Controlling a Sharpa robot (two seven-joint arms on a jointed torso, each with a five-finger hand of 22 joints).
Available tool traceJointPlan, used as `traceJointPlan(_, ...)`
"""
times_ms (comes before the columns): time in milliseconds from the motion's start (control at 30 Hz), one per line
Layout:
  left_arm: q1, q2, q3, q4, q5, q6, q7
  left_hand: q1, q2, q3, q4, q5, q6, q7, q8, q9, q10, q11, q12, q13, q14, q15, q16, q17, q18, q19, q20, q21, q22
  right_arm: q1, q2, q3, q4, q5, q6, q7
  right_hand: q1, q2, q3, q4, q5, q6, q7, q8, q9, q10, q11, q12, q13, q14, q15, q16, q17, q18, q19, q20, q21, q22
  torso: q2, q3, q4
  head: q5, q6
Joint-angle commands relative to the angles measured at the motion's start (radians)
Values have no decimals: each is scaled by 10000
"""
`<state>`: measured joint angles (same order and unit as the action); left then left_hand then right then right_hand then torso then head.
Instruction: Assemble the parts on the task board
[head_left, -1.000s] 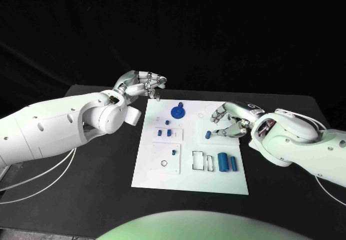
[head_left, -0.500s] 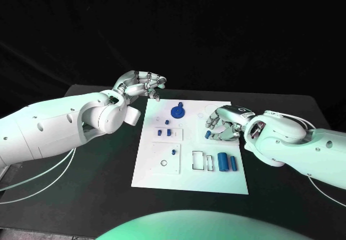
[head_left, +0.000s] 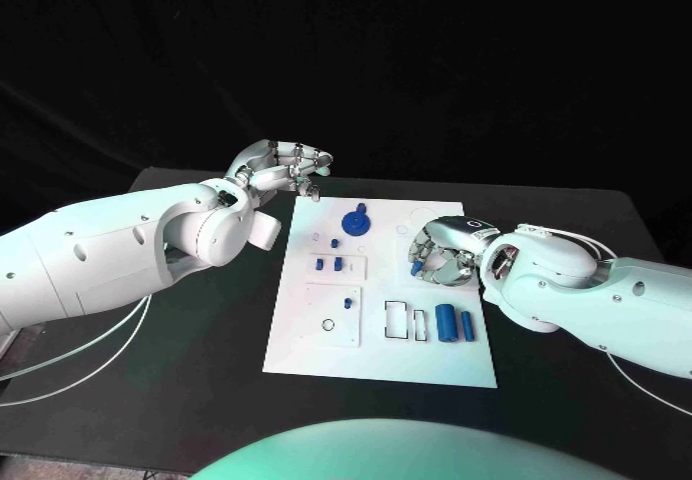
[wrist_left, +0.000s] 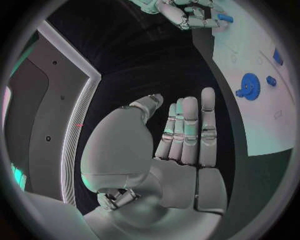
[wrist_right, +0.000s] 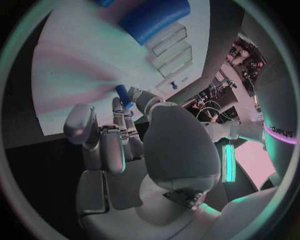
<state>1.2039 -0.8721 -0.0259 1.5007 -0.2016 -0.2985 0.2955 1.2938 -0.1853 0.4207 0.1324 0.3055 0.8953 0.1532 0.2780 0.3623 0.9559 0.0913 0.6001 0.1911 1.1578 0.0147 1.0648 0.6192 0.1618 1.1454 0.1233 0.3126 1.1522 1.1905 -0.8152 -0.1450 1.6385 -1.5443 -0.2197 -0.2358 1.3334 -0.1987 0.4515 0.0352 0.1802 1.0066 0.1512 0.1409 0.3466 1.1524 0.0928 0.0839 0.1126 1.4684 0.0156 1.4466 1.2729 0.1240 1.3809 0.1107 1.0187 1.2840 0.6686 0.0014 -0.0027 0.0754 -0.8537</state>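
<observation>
The white task board (head_left: 433, 360) lies in the middle of the black table. My right hand (head_left: 440, 250) hovers over its right side, and its fingers are curled around a small blue peg (head_left: 415, 267). The right wrist view shows that peg (wrist_right: 123, 95) between the fingertips (wrist_right: 137, 96), just above the board (wrist_right: 75, 65). My left hand (head_left: 284, 165) hovers off the board's far left corner with nothing in it. In the left wrist view that hand (wrist_left: 181, 150) has its fingers straight. A blue gear (head_left: 358, 220) sits at the far end of the board.
Two blue cylinders (head_left: 454, 323) stand side by side at the board's near right, beside empty rectangular slots (head_left: 405, 320). Small blue pieces (head_left: 330, 265) sit in a recess left of centre. Bare black table (head_left: 188, 380) surrounds the board.
My right hand has slid left over the board and its fingers are closing around the small blue peg. The left hand has not moved.
</observation>
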Motion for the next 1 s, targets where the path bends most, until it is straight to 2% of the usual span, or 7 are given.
traceJointPlan(33, 3, 3, 6, 34, -5, 132, 43, -3, 126, -5, 75, -7, -76, 25, -8, -10, -67, -14, -37, -12, -40, 56, -27, -10, 164, 62, 4, -58, -10, -27, 53, -8, -60, -217, 239, -21, -42, -105, 166, 27, 14, 118, 13, 76, -20, 95, 2, -65, -29, 409, -59, 43, 19, -149, 56, -11, 67, 28, -3, 4, -2, 8, -19)
traceJointPlan(300, 3, -17, 6, 50, -5, 124, 34, -5, 131, -7, 80, -7, -77, 26, -8, -10, -68, -13, -37, -13, -43, 57, -28, -13, 164, 63, 5, -60, -11, -73, 141, -13, -184, -233, 183, -23, -31, -107, 775, 92, -280, 248, -6, 145, -35, 296, -25, -141, -84, 427, -76, 92, 100, -164, 94, -23, 164, 111, -2, 6, -4, 19, -42)
traceJointPlan(367, 3, -21, 6, 55, -5, 121, 31, -6, 136, -9, 85, -7, -77, 26, -7, -10, -69, -12, -37, -14, -39, 57, -23, -5, 164, 64, 6, -62, -11, -85, 153, -14, -189, -234, 133, -21, -71, -69, 963, 146, -422, 321, -35, 195, -18, 416, -52, -128, -83, 435, -95, 110, 130, -172, 113, -34, 216, 149, -3, 6, -3, 24, -56)
traceJointPlan(567, 4, -27, 6, 63, -5, 112, 27, -6, 136, -9, 85, -7, -77, 26, -7, -10, -69, -12, -37, -14, -39, 57, -23, -5, 164, 64, 6, -62, -11, -104, 170, -14, -197, -235, -95, -38, -136, -31, 1232, 213, -487, 547, -142, 363, 71, 748, -159, -72, -36, 454, -175, 150, 200, -184, 152, -95, 312, 222, -6, 4, -7, 21, -55)
traceJointPlan(767, 4, -26, 6, 64, -5, 104, 20, -9, 151, -11, 98, -6, -79, 27, -5, -10, -72, -11, -37, -16, -43, 59, -25, -11, 164, 66, 8, -67, -12, -119, 165, -14, -161, -235, -822, -148, -160, 71, 1412, 254, -525, 790, -282, 587, 233, 1091, -291, -24, 49, 475, -286, 187, 265, -202, 198, -190, 418, 301, -15, 3, -8, 8, -65)
traceJointPlan(1000, 4, -20, 6, 50, -5, 99, 14, -9, 151, -11, 98, -6, -79, 27, -5, -10, -72, -11, -37, -16, -43, 59, -25, -11, 164, 66, 8, -67, -12, -128, -10, -9, 81, -231, -1553, -273, -43, 158, 1586, 160, -608, 892, -349, 750, 396, 1284, -374, -11, 133, 495, -356, 221, 325, -221, 244, -261, 521, 375, -20, -3, -6, -9, -63)
